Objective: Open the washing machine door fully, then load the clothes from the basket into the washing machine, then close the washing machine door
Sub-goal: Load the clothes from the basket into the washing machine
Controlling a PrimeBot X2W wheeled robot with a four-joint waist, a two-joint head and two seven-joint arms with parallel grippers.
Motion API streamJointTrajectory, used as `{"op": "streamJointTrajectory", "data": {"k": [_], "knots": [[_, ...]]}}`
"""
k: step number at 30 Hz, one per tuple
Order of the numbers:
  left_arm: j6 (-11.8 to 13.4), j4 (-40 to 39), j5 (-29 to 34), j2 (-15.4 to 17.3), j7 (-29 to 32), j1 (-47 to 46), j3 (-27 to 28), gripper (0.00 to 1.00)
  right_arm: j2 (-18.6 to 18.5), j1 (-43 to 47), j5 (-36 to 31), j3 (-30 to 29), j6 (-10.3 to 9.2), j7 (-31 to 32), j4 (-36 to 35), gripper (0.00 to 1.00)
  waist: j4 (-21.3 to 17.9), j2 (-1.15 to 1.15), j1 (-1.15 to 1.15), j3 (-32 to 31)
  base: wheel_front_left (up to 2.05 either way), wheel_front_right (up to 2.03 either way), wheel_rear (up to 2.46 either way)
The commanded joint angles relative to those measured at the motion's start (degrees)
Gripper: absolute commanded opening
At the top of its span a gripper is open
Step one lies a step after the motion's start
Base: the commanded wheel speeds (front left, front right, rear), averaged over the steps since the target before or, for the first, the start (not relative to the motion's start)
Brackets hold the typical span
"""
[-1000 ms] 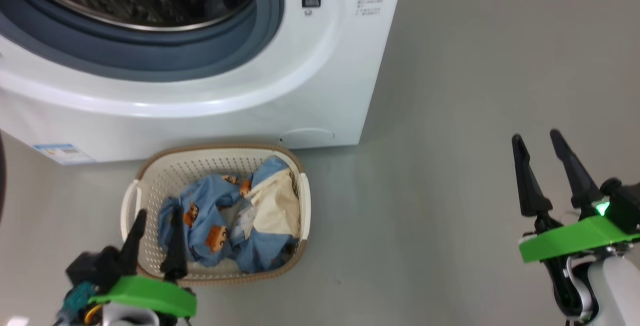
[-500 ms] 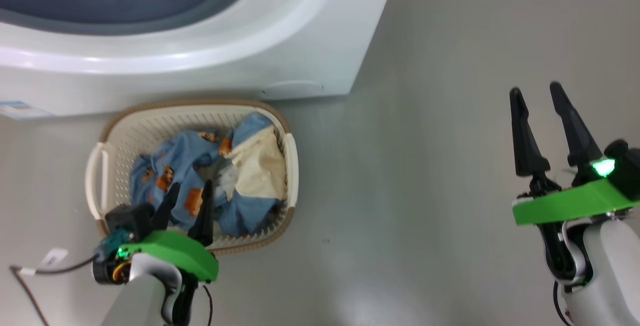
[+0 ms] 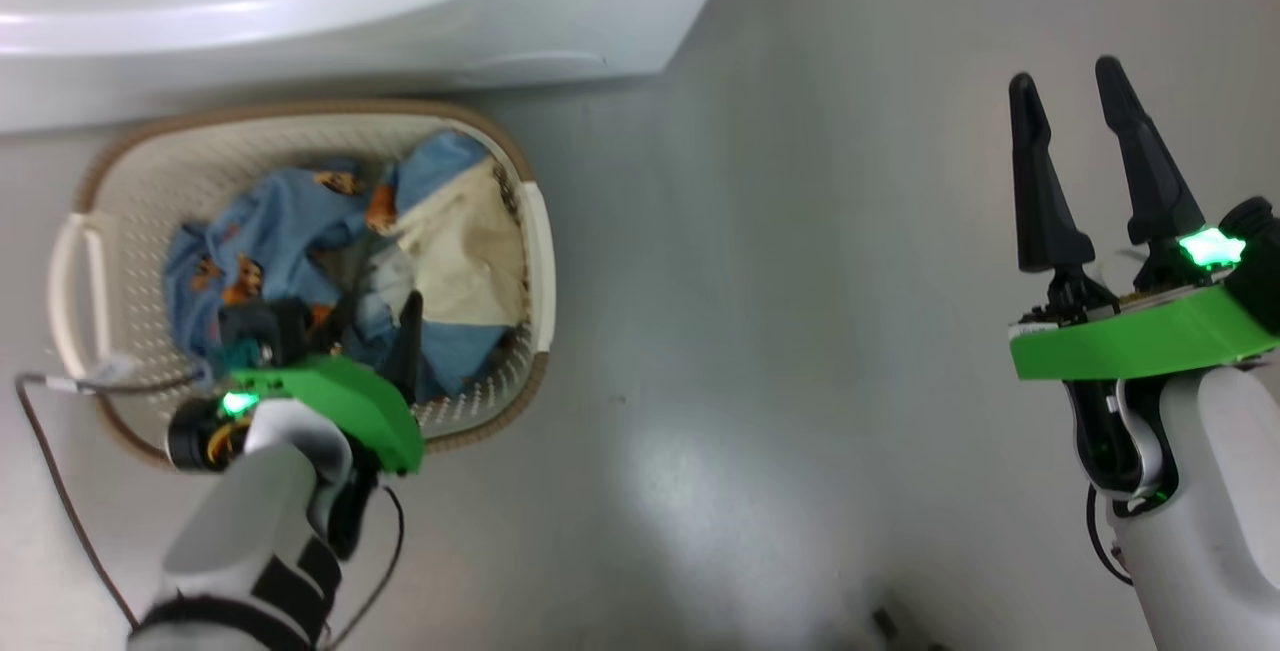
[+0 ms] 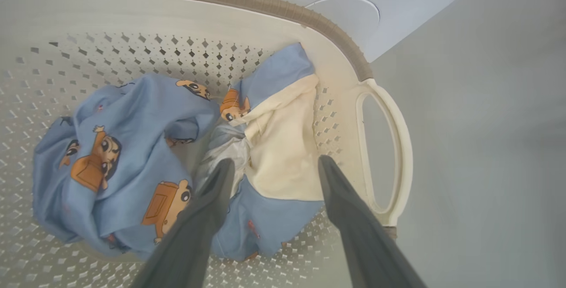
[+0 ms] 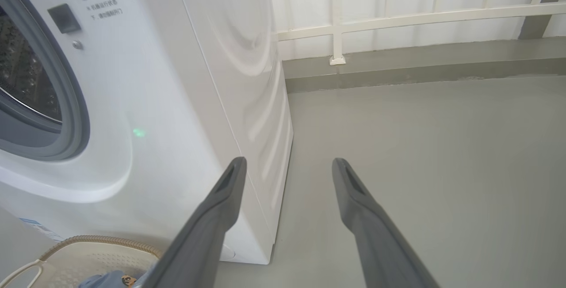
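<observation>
The basket [image 3: 300, 113], cream with a brown rim, stands on the floor right in front of the washing machine [image 3: 330, 16]. The clothes [image 3: 275, 221] lie in it: light-blue printed garments [image 4: 132, 137] and a cream piece [image 4: 287, 146]. My left gripper [image 3: 378, 316] hangs open over the pile, its tips [image 4: 276, 162] just above the cream piece and grasping nothing. My right gripper [image 3: 1062, 73] stands open and empty over bare floor, well right of the basket. The right wrist view takes in the machine's open drum mouth [image 5: 26, 80]. The washing machine door is out of view.
Grey floor [image 3: 800, 331] stretches to the right of the machine and the basket. A low kerb and a white railing [image 5: 398, 18] close off the back. A thin dark cable [image 3: 60, 491] trails from my left wrist beside the basket's left side.
The head camera has tilted down, so the machine has slid up partly out of the picture. My left gripper has gone forward from the basket's near rim to over the clothes. Both grippers stay open.
</observation>
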Motion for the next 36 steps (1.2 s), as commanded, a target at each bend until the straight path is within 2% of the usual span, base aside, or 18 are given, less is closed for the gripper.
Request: {"op": "streamJointTrajectory", "data": {"k": [1,13,22,34,35,36], "knots": [[0.04,0.28,-0.96,2.11,0.25,-0.91,0.46,1.0,0.05,0.09,-0.35,1.22,0.26,-0.44,-1.57,1.0,-1.49,0.0,-0.01,3.5,0.0,0.0,0.0],[0.04,2.39,-7.35,6.55,10.18,-9.83,-8.04,1.0,1.5,-3.46,-0.35,2.32,0.26,-0.44,-2.44,1.0,-4.66,0.0,-0.01,10.11,0.0,0.0,0.0],[0.04,3.1,-10.17,9.22,11.04,-13.49,-12.87,1.0,2.63,-4.39,-0.16,2.75,0.26,-0.44,-2.77,1.0,-6.82,0.0,-0.01,12.43,0.0,0.0,0.0],[0.04,3.01,-14.16,10.33,13.18,-16.01,-17.58,0.99,3.59,-4.63,0.0,3.37,0.26,-0.44,-3.04,1.0,-8.45,0.0,-0.01,13.92,0.0,0.0,0.0],[0.04,3.08,-14.54,10.53,13.08,-16.09,-17.88,0.45,3.65,-4.67,0.02,3.42,0.26,-0.44,-3.04,1.0,-8.64,0.0,-0.01,13.91,0.0,0.0,0.0],[0.04,3.14,-14.91,10.71,13.02,-16.19,-18.19,0.2,3.69,-4.73,0.04,3.42,0.26,-0.44,-3.04,1.0,-8.8,0.0,-0.01,13.92,0.0,0.0,0.0]]}}
